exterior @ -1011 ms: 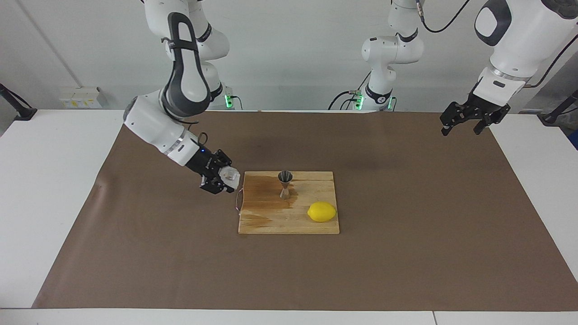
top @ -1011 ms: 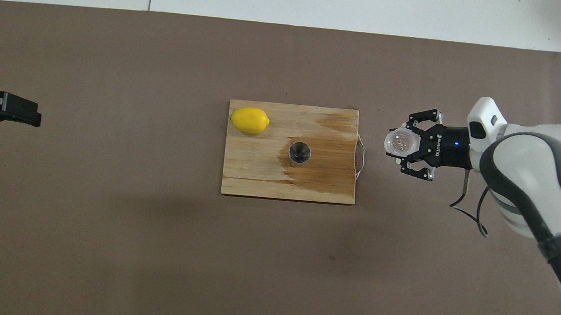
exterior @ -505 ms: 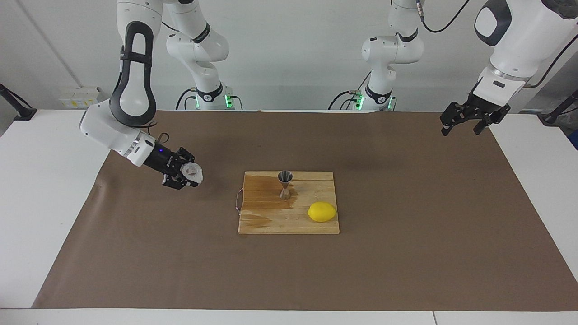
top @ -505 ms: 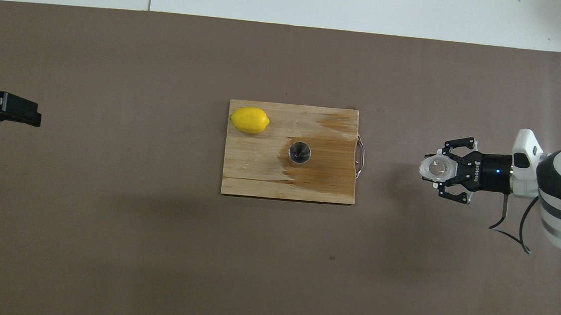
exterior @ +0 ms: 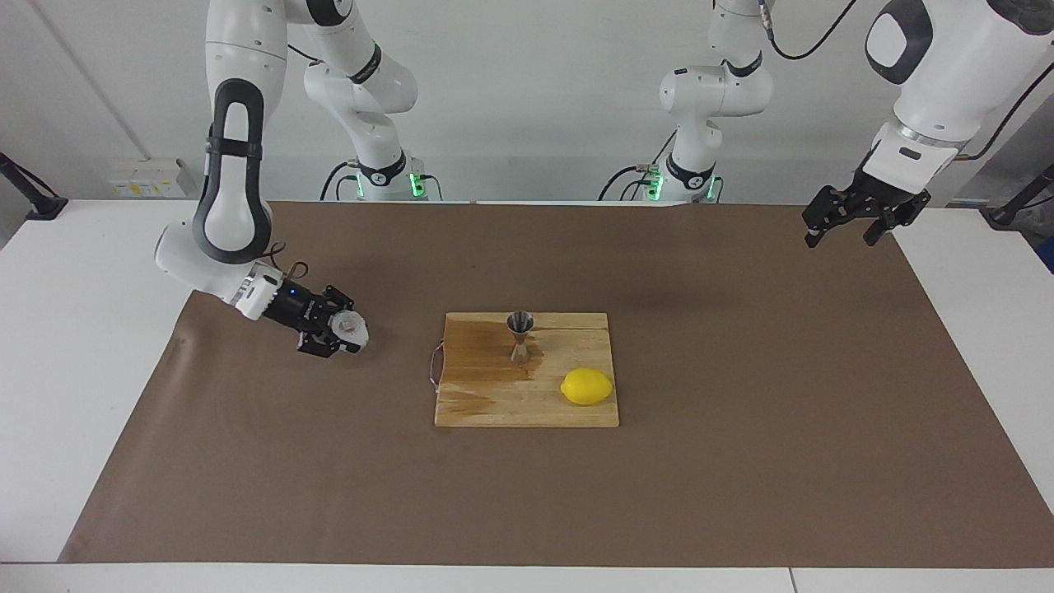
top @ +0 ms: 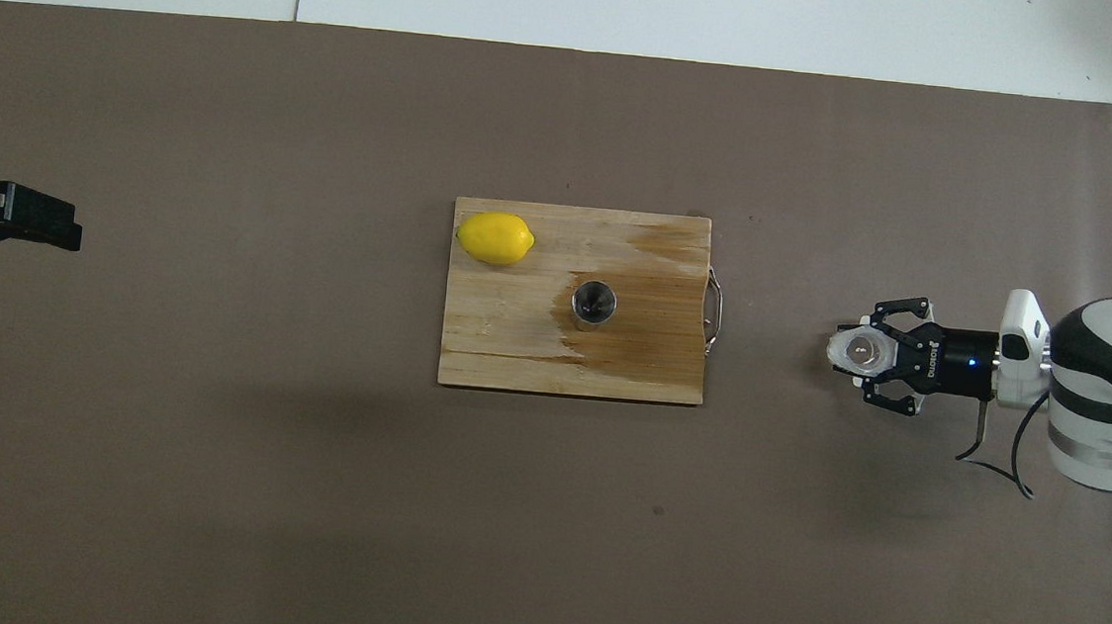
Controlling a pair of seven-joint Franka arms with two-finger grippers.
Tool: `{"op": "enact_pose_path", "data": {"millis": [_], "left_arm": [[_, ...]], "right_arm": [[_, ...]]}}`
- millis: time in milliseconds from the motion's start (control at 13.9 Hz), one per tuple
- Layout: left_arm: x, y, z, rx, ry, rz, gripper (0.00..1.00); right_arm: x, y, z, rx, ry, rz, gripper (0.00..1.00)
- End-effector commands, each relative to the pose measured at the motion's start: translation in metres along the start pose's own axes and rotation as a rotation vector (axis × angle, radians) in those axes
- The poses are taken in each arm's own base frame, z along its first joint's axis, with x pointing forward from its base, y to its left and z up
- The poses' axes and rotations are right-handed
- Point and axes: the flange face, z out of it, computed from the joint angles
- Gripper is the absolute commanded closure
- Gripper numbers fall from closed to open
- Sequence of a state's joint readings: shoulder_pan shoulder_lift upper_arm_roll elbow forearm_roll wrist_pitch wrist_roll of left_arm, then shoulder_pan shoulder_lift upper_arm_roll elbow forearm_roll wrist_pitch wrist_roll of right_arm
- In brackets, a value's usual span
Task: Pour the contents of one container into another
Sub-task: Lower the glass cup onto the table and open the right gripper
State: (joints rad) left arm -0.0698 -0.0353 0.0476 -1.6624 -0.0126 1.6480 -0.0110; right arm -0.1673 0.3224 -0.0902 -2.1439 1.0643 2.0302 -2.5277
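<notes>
The small clear whitish cup (exterior: 350,327) sits between the fingers of my right gripper (exterior: 344,331), low over the brown mat, toward the right arm's end of the table and well away from the board. It also shows in the overhead view (top: 859,351), upright in the right gripper (top: 865,353). I cannot tell if the cup touches the mat. The steel hourglass jigger (exterior: 520,336) stands upright on the wooden cutting board (exterior: 527,408); it also shows in the overhead view (top: 593,303). My left gripper (exterior: 846,228) waits open and raised over the mat's edge at the left arm's end.
A yellow lemon (exterior: 587,386) lies on the board's corner, farther from the robots than the jigger. The board (top: 504,348) has a dark wet stain around the jigger and a metal handle (top: 714,310) on the side facing the cup. Brown mat (exterior: 741,453) covers the table.
My right gripper has carried the cup away from the board toward the right arm's end of the table and lowered it near the mat. The left arm has not moved.
</notes>
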Motion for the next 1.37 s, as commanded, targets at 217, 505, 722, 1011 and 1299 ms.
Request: {"op": "enact_pose_path", "data": {"millis": [217, 505, 722, 1011, 1299], "left_arm": [[-0.002, -0.003, 0.001, -0.010, -0.010, -0.007, 0.00], [-0.002, -0.003, 0.001, -0.012, -0.010, -0.007, 0.00], [-0.001, -0.003, 0.002, -0.012, -0.012, -0.007, 0.00], [-0.001, -0.003, 0.000, -0.010, -0.009, -0.007, 0.00], [-0.001, -0.003, 0.001, -0.012, -0.010, -0.007, 0.00]], "right_arm": [[-0.005, 0.002, -0.002, -0.020, 0.025, -0.017, 0.71], [-0.005, 0.002, -0.005, -0.020, 0.027, -0.008, 0.00], [-0.003, 0.001, -0.005, -0.006, 0.032, -0.003, 0.00], [0.035, 0.009, -0.036, 0.024, -0.043, 0.041, 0.00], [0.087, 0.008, -0.070, 0.061, -0.108, 0.137, 0.00]]}}
